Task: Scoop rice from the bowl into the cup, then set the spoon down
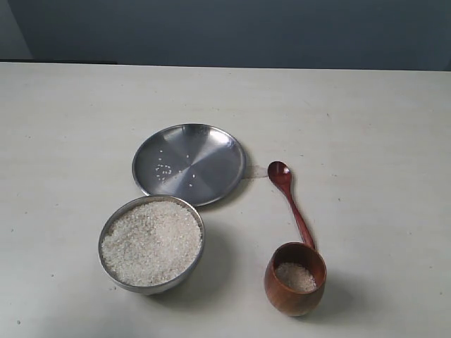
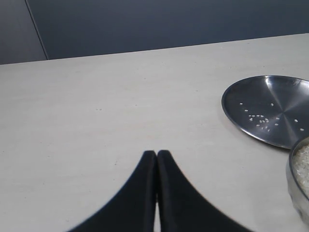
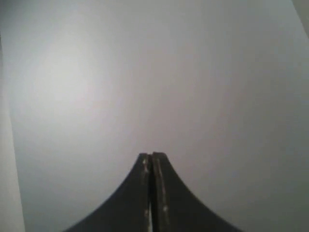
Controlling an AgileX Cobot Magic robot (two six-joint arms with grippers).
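The steel bowl (image 1: 107, 239) stands at the front left, heaped with white rice (image 1: 151, 241); its rim (image 2: 292, 181) shows in the left wrist view. The wooden cup (image 1: 292, 296) stands at the front right with a little rice (image 1: 295, 277) inside. The wooden spoon (image 1: 289, 198) lies on the table behind the cup, its handle end against the cup's rim. Neither gripper appears in the exterior view. My left gripper (image 2: 157, 153) is shut and empty above bare table. My right gripper (image 3: 152, 155) is shut and empty, facing a blank grey surface.
A flat steel plate (image 1: 211, 151) with several stray grains lies behind the bowl and also appears as the plate (image 2: 285, 96) in the left wrist view. The pale table (image 1: 366, 127) ends at a dark wall at the back.
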